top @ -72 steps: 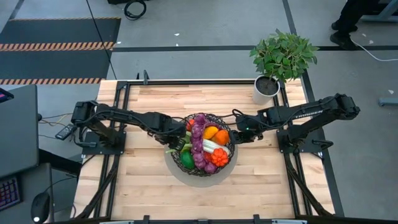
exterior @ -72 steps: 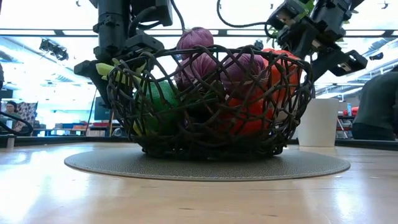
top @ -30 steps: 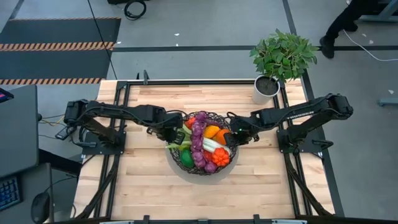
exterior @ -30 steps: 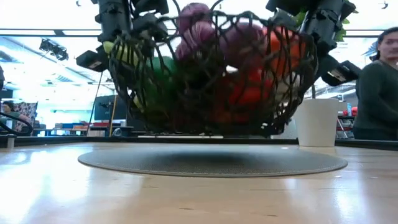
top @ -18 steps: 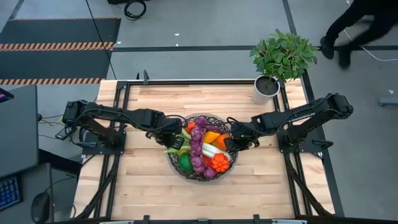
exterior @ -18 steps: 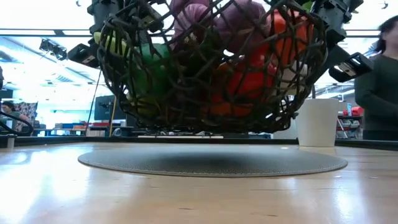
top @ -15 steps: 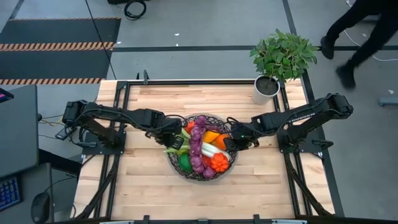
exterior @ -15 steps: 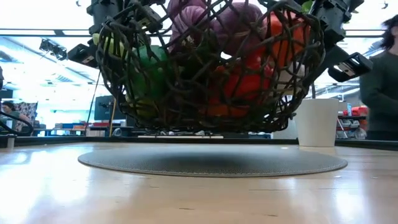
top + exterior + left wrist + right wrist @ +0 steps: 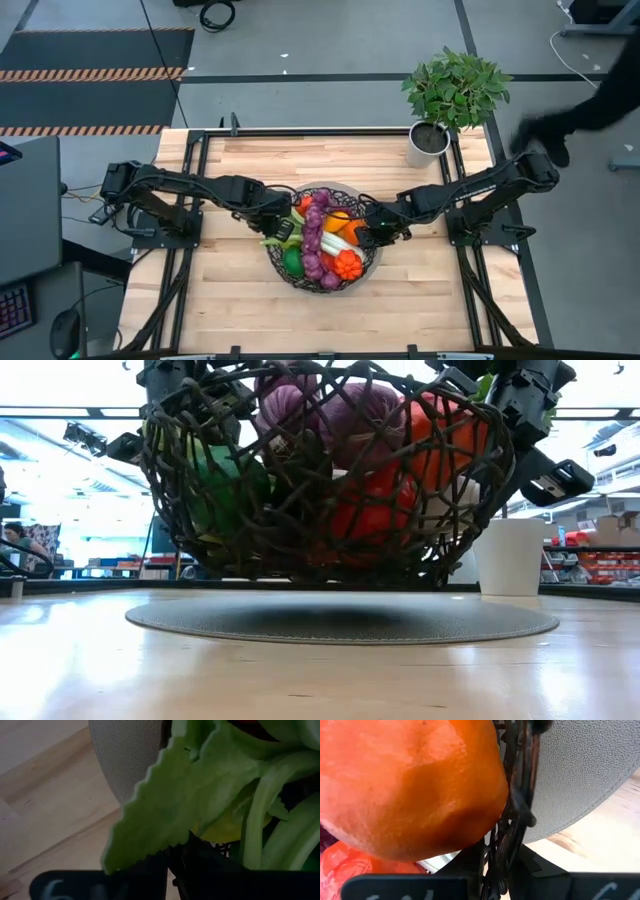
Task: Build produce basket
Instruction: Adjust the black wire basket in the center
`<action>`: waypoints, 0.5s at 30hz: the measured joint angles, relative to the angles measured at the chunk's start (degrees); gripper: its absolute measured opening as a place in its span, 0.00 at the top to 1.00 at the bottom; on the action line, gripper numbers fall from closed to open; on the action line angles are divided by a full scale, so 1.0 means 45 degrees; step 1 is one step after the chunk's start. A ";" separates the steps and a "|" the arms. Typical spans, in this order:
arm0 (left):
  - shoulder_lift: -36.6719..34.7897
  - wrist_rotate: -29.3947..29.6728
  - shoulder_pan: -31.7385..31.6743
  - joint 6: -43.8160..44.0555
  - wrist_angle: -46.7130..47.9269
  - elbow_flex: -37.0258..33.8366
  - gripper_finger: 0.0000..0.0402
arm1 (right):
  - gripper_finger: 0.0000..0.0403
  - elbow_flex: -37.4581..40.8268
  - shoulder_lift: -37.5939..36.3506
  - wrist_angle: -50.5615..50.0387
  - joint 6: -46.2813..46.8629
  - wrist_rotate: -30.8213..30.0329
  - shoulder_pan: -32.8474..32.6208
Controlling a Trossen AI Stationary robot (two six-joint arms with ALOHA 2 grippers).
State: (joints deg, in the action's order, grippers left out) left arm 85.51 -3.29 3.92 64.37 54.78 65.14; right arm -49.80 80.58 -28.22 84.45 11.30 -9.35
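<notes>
While the basket point(image 9: 320, 470) hangs above its mat point(image 9: 340, 618), left tool point(image 9: 268, 212) and right tool point(image 9: 372, 228) each pinch its rim.

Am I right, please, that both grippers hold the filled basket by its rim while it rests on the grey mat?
Not quite: the basket is lifted clear of the grey mat, as the low view shows. The rest holds: the left gripper and the right gripper hold its rim on opposite sides.
</notes>
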 joint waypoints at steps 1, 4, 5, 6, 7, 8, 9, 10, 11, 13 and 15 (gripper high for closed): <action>0.0003 0.0019 0.0029 0.0023 -0.0016 0.0000 0.89 | 0.86 0.0000 -0.0005 -0.0018 -0.0001 -0.0021 0.0001; 0.0007 0.0039 0.0083 0.0045 -0.0018 0.0000 0.89 | 0.85 0.0000 -0.0010 -0.0016 -0.0047 -0.0038 0.0001; 0.0055 0.0058 0.0099 0.0041 -0.0037 0.0000 0.89 | 0.85 0.0000 -0.0010 -0.0018 -0.0051 -0.0011 0.0001; 0.0163 0.0077 0.0099 0.0036 -0.0070 0.0009 0.89 | 0.85 0.0000 -0.0010 -0.0055 -0.0062 -0.0008 0.0001; 0.0274 0.0073 0.0103 0.0024 -0.0114 -0.0004 0.89 | 0.85 0.0008 -0.0010 -0.0130 -0.0084 0.0006 0.0001; 0.0428 0.0072 0.0107 -0.0016 -0.0186 -0.0001 0.89 | 0.85 0.0024 -0.0005 -0.0191 -0.0094 0.0026 0.0001; 0.0591 0.0069 0.0109 -0.0054 -0.0247 0.0014 0.89 | 0.85 0.0024 -0.0005 -0.0270 -0.0090 0.0023 0.0001; 0.0723 0.0041 0.0104 -0.0064 -0.0326 0.0007 0.89 | 0.85 0.0026 -0.0005 -0.0353 -0.0093 0.0022 0.0001; 0.0864 0.0034 0.0104 -0.0074 -0.0450 0.0005 0.89 | 0.85 0.0035 -0.0005 -0.0433 -0.0097 0.0025 0.0001; 0.1004 0.0031 0.0104 -0.0078 -0.0724 -0.0007 0.89 | 0.85 0.0046 -0.0005 -0.0596 -0.0124 0.0066 0.0001; 0.0976 0.0021 0.0100 -0.0076 -0.0878 -0.0005 0.89 | 0.85 0.0049 -0.0005 -0.0595 -0.0151 0.0138 0.0001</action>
State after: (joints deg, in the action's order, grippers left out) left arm 89.90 -3.19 4.37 64.03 50.83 65.12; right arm -49.58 80.55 -30.90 83.77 11.92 -9.34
